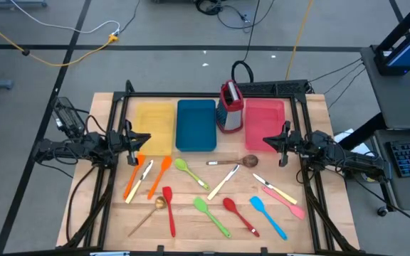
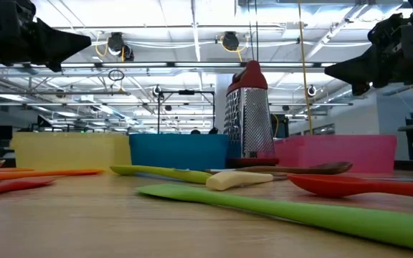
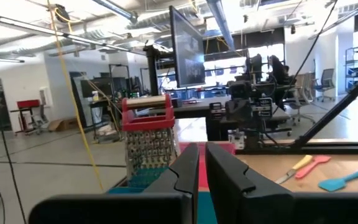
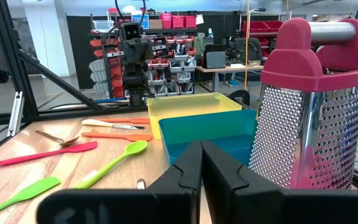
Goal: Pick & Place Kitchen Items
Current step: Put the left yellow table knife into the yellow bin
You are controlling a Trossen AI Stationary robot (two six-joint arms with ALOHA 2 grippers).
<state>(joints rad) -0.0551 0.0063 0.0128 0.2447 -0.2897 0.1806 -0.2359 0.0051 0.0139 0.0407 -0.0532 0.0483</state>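
Observation:
Several slim utensils lie flat on the wooden table. Among them are orange spatulas (image 1: 132,178), a green spoon (image 1: 191,173), a wooden spoon (image 1: 235,161), a red spatula (image 1: 169,210), a green spatula (image 1: 212,215), a red spoon (image 1: 239,215), a blue spatula (image 1: 267,215), a pink spatula (image 1: 285,200) and cream-handled knives (image 1: 223,181). My left gripper (image 1: 131,140) (image 3: 202,155) hovers shut above the table's left side, over the orange spatulas' far ends. My right gripper (image 1: 277,141) (image 4: 201,152) hovers shut above the right side, near the pink tray. The two point toward each other.
A yellow tray (image 1: 154,126), a blue tray (image 1: 196,124) and a pink tray (image 1: 265,121) stand in a row along the far side. A red-handled metal grater (image 1: 230,107) stands upright between the blue and pink trays. Bare wood shows between the grippers.

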